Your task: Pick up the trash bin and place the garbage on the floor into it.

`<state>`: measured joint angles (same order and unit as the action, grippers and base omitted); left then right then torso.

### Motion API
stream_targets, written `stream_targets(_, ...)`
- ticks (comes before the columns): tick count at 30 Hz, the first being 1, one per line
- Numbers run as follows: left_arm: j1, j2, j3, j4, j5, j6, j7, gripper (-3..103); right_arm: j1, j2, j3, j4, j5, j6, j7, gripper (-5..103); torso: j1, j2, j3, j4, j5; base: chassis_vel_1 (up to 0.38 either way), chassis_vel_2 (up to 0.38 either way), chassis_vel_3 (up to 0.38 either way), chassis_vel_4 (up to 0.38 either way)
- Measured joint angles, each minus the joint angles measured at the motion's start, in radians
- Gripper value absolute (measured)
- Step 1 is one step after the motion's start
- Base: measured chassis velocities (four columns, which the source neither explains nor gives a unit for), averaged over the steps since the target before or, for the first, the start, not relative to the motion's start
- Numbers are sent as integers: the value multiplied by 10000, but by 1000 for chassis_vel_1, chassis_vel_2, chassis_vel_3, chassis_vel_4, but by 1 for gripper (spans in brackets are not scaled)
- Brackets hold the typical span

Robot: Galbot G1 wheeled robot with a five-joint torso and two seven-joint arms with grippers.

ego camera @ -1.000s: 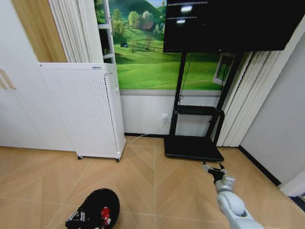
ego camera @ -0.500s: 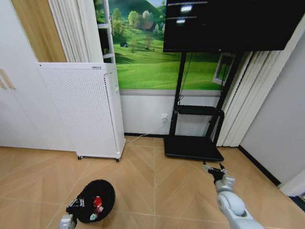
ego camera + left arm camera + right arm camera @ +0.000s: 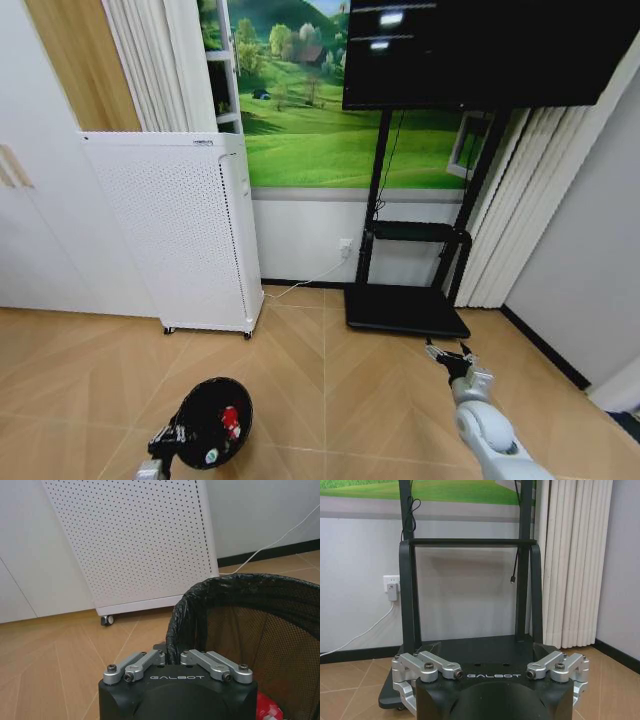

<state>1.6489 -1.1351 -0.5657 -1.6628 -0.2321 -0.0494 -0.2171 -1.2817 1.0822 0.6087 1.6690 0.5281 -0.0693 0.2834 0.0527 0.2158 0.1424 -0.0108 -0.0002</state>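
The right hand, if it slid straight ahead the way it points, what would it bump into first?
Probably the black TV stand: the open right hand aims at the stand's flat base. Bare floor lies between, as far as depth can be judged.

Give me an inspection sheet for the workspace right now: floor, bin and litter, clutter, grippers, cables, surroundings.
Surface: wood-pattern floor; no loose litter seen on the part in view.
Job's things: trash bin with black liner, held at its rim, mouth tilted toward the head camera; red litter and a pale piece lie inside.
Clutter: nothing seen.
Grippers: left gripper shut on the bin's rim, low on the robot's left; right gripper open, empty, held out toward the TV stand base.
Cables: white cord runs from the wall outlet toward the white perforated unit; a dark cable hangs down the stand.
Surroundings: landscape mural, screen on the stand, curtains, white cabinet doors.
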Motion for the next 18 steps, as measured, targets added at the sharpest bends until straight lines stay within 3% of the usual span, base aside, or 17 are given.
stream_targets(4, 63, 115, -39, -161, -435, 455, -30, 6, 0, 0, 0, 0, 0, 0, 0, 100, 0, 0, 0, 0, 1, 0, 0, 0, 0)
stream_targets(5, 86, 145, -19, -224, -627, 723, -1, 16, 0, 0, 0, 0, 0, 0, 0, 100, 1, -1, 3, 6, -9, 0, 0, 0, 0)
stream_targets(8, 57, 171, -27, -275, -683, 836, -2, 22, 0, 0, 0, 0, 0, 0, 0, 100, 0, 0, 1, 1, -9, 0, 0, 0, 0)
stream_targets(10, 0, 198, -60, -318, -780, 976, -29, 32, 0, 0, 0, 0, 0, -1, 0, 100, 1, -1, 3, -1, -1, 0, 0, 0, 0)
stream_targets(12, -5, 212, -81, -337, -803, 1022, -29, 32, 0, 0, 1, 1, 0, 0, 0, 100, 0, -1, 2, 0, -4, 0, 0, 0, 0)
stream_targets(13, 2, 244, -122, -401, -840, 1111, -26, 43, 0, 0, 0, 0, 0, 0, 0, 100, 1, -1, 2, 0, -3, 0, 0, 0, 0)
stream_targets(14, 23, 266, -159, -457, -852, 1146, -26, 43, 0, 0, 0, 0, 0, 0, 0, 100, 0, -1, 2, 1, 3, 0, 0, 0, 0)
stream_targets(18, 240, 325, -424, -810, -855, 1226, 0, 59, 0, 0, 0, 0, 0, 0, 0, 100, 0, -1, 1, 0, -2, 0, 0, 0, 0)
